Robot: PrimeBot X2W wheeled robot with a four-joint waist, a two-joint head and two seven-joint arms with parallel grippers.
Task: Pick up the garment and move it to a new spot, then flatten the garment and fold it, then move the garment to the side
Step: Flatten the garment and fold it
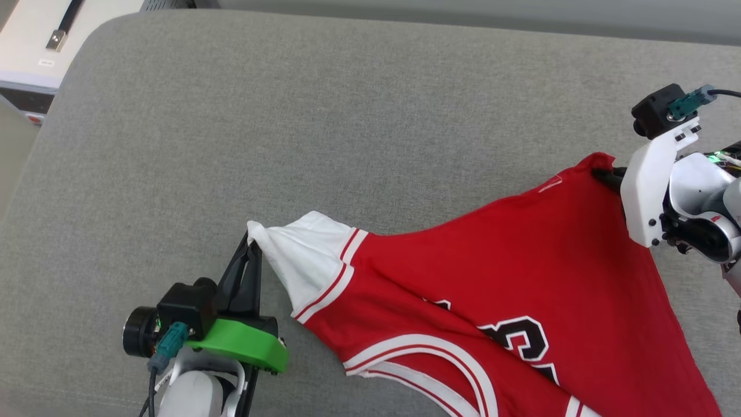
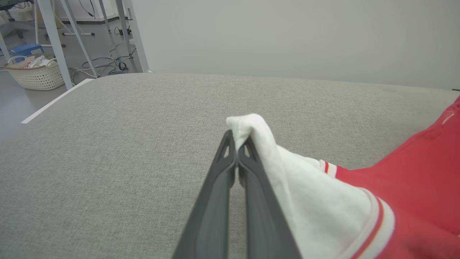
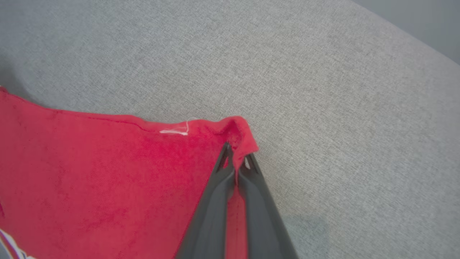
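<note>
Head view: garment [image 1: 521, 260], lower half beyond bottom edge.

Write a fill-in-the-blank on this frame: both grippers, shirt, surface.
1. The left gripper is shut on the shirt's ____ sleeve.
2. The right gripper is shut on a ____ corner of the shirt.
3. The shirt lies on a ____ cushion.

Missing words: white; red; grey.
</note>
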